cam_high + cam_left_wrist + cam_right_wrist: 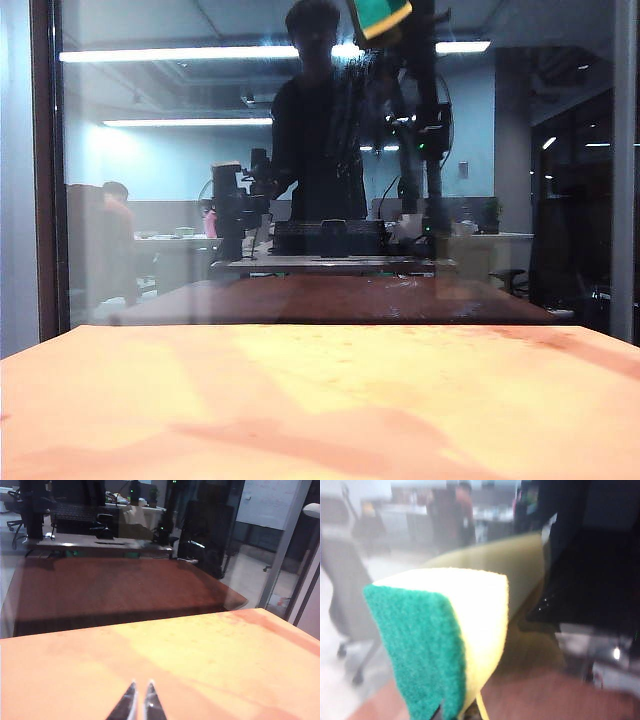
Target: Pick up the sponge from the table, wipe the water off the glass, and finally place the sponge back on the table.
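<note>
You face a tall glass pane with a dark frame, standing at the far edge of a wide orange table. The glass mirrors a dim office and a dark figure. High up near the top of the pane, the sponge is lifted off the table, close to the glass.

The right gripper is clamped on the sponge, green scouring face beside pale yellow foam. Judge the sponge light, soft and squashy; hold it across the foam body so that one broad face stays free for wiping.

The left gripper hovers low over the bare table, fingertips nearly touching, holding nothing.

The right wrist and exterior views show tiny water droplets glinting on the glass; the exterior view also shows the sponge's height.
</note>
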Motion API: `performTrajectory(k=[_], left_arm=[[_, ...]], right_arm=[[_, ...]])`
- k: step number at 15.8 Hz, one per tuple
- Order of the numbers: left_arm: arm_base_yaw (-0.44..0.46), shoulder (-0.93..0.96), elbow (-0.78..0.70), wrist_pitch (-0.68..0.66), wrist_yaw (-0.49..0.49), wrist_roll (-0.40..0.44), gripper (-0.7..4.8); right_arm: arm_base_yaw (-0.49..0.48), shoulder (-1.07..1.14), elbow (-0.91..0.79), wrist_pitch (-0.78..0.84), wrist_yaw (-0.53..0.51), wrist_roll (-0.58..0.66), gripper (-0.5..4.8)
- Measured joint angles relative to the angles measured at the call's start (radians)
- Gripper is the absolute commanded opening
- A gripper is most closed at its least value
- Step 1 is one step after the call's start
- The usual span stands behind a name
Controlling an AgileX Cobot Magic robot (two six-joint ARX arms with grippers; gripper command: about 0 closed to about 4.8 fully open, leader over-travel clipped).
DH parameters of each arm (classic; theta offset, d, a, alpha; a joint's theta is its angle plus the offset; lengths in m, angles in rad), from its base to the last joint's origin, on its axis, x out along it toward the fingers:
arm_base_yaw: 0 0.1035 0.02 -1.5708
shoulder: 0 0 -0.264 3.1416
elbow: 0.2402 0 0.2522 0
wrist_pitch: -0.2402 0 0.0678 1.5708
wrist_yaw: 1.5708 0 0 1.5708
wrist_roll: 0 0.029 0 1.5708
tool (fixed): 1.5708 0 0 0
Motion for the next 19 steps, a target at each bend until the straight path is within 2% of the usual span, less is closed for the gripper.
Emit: performTrajectory(k=[11, 19], left_arm=[[0.000, 0.000, 0.000, 0.000, 0.000, 0.000, 0.24], [0.000, 0.000, 0.000, 0.000, 0.000, 0.000, 0.24]], right_arm=[[0.002, 0.131, -0.009, -0.188, 0.003, -0.027, -0.09], [0.005, 0.212, -0.010, -0.256, 0.002, -0.027, -0.09]])
